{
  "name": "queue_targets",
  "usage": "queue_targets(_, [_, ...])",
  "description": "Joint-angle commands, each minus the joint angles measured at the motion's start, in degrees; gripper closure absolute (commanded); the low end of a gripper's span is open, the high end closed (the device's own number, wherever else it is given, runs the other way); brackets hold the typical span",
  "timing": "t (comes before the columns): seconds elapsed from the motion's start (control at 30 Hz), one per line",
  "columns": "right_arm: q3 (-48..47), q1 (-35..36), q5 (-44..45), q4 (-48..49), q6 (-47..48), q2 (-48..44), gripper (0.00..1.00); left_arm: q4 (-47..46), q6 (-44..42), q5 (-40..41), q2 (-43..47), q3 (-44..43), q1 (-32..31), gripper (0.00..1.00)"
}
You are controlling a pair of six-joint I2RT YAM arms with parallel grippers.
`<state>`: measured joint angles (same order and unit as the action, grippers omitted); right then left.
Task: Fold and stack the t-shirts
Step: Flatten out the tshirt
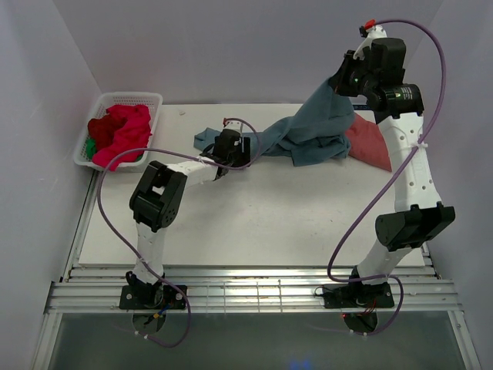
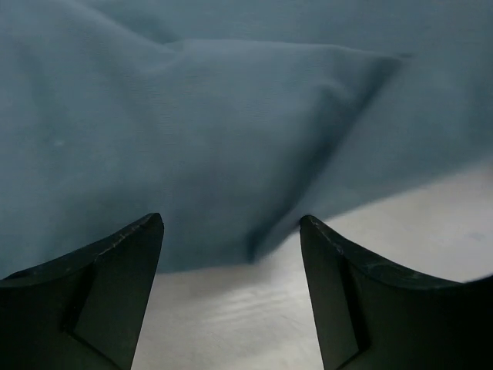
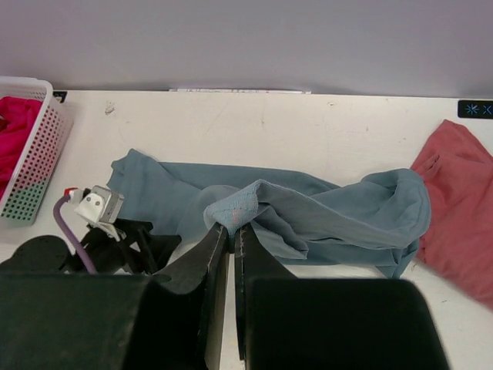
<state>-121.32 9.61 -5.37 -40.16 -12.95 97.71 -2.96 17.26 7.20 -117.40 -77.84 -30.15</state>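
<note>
The teal-blue t-shirt [image 1: 312, 131] lies crumpled across the back of the table, one part lifted. My right gripper [image 3: 232, 230] is shut on a fold of it [image 3: 239, 206] and holds that fold up high at the back right [image 1: 339, 77]. My left gripper [image 2: 231, 225] is open and low over the table, its fingertips [image 2: 150, 231] over the shirt's edge [image 2: 254, 247]; in the top view it sits at the shirt's left end [image 1: 231, 146]. A salmon-pink t-shirt [image 1: 370, 142] lies flat at the right. Red shirts [image 1: 123, 131] and a bit of green [image 1: 90, 145] fill the basket.
A white lattice basket [image 1: 135, 98] stands at the back left corner. The side walls close in on both sides. The table's front edge meets a metal rail [image 1: 246, 289] by the arm bases.
</note>
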Motion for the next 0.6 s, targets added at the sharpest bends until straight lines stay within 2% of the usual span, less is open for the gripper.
queue_targets(0.0, [0.37,-0.2,-1.05,3.34,-0.06,-3.14,0.92,-4.06,-3.72,18.79,-0.89,-3.1,0.71,0.17])
queue_targets(0.07, [1.87,-0.2,-0.88,3.6,0.03,-4.01,0.92,-4.86,-5.3,21.8,-1.51,-5.55,2.02,0.16])
queue_targets(0.17, [5.38,-0.2,-0.7,4.13,0.12,-5.33,0.92,-1.45,-5.74,21.54,-3.18,-10.38,3.52,0.16])
queue_targets(0.43, [8.64,-0.2,1.24,3.95,0.91,-6.13,0.92,6.03,-2.23,25.58,2.17,-4.17,3.78,0.16])
queue_targets(0.57, [8.55,-0.2,0.97,4.13,0.56,-5.6,0.92,11.73,0.75,24.27,3.41,-2.49,4.92,0.16])
